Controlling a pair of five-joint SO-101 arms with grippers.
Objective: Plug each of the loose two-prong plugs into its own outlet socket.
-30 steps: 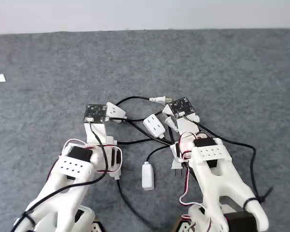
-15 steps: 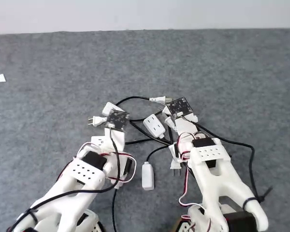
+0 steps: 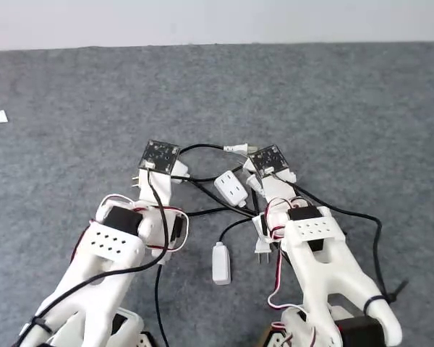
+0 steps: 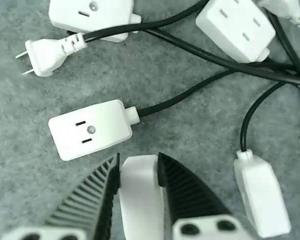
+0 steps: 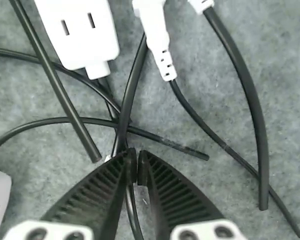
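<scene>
Overall, the grey carpeted table (image 3: pixel 362 108) carries both arms and a tangle of black cords with white ends.

- The left arm (image 3: pixel 105 253) enters from 7 o'clock and the right arm (image 3: pixel 322 246) from 5 o'clock. Both point toward 12.
- In the high view the centre socket (image 3: pixel 230 188) lies between the two wrists. The lower socket (image 3: pixel 220 262) lies on the carpet at 6 o'clock from it.
- The upper plug (image 3: pixel 236 149) sits at 12 o'clock from the centre socket. A second plug (image 3: pixel 262 249) lies against the right arm with its prongs toward 6.
- The left gripper (image 4: pixel 138 161) is clamped on a white fitting (image 4: pixel 140 195). Whether that piece is a plug or a socket end cannot be determined.
- Just beyond the left gripper's tips, and apart from them, lies the near socket (image 4: pixel 90 129) with its slots facing up.
- Farther on is a loose two-prong plug (image 4: pixel 45 52), flat on the carpet and unplugged.
- The right gripper (image 5: pixel 133 159) has its fingers together, pinching a thin black cable (image 5: pixel 125 110).
- Beyond the right gripper lie a flat socket (image 5: pixel 82 32) and a slim plug body (image 5: pixel 155 35), side by side and not mated.
</scene>
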